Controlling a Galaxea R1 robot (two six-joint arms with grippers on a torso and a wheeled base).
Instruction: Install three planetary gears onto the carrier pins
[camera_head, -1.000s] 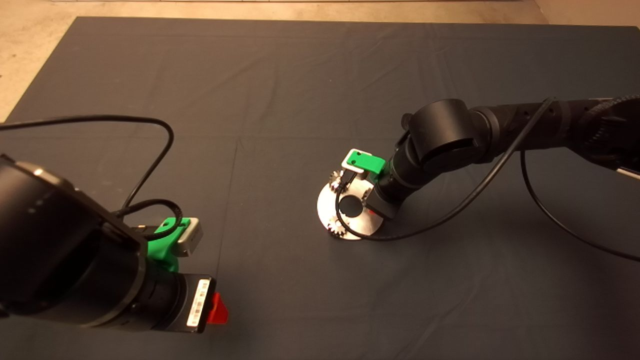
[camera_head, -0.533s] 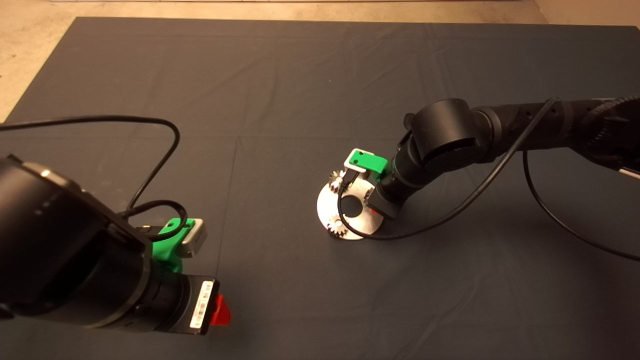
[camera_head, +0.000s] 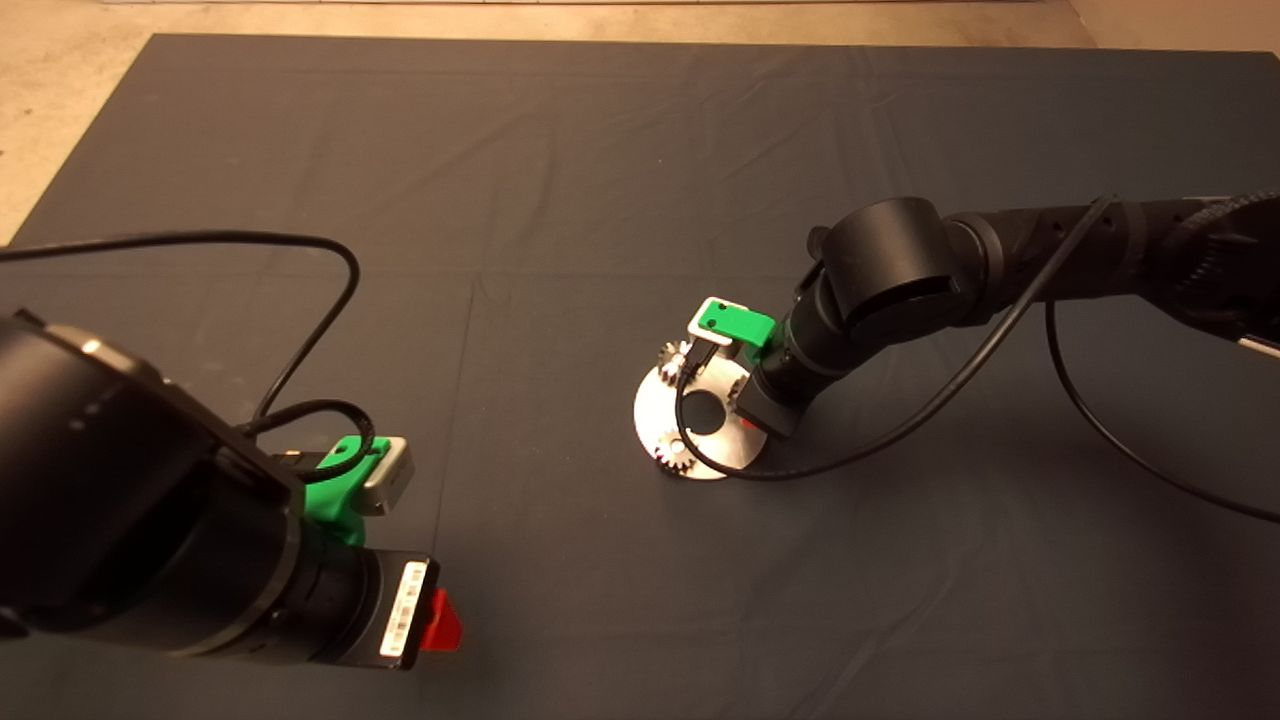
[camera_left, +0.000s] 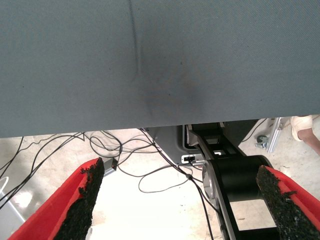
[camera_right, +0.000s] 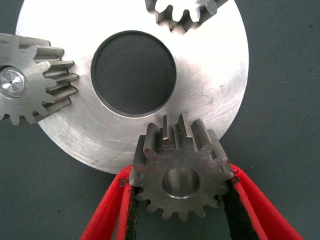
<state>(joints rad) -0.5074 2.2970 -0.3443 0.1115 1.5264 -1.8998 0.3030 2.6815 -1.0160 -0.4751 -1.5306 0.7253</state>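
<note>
Red fingers (camera_right: 117, 210) of our right gripper (camera_right: 182, 220) clamp the third gear (camera_right: 181, 176) by its toothed rim, held over the near edge of the carrier disc (camera_right: 220, 85); its pin is hidden beneath. Beside the disc's centre hole, one seated gear (camera_right: 32, 82) shows its pin end (camera_right: 12, 81) through the bore, and another gear (camera_right: 187, 12) sits at the far rim. Our left gripper (camera_left: 182, 200) waits at the mat (camera_head: 560, 180) edge, fingers spread and holding nothing.

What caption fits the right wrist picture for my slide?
Right pincer holds the third gear over the disc, with two gears already mounted.
</note>
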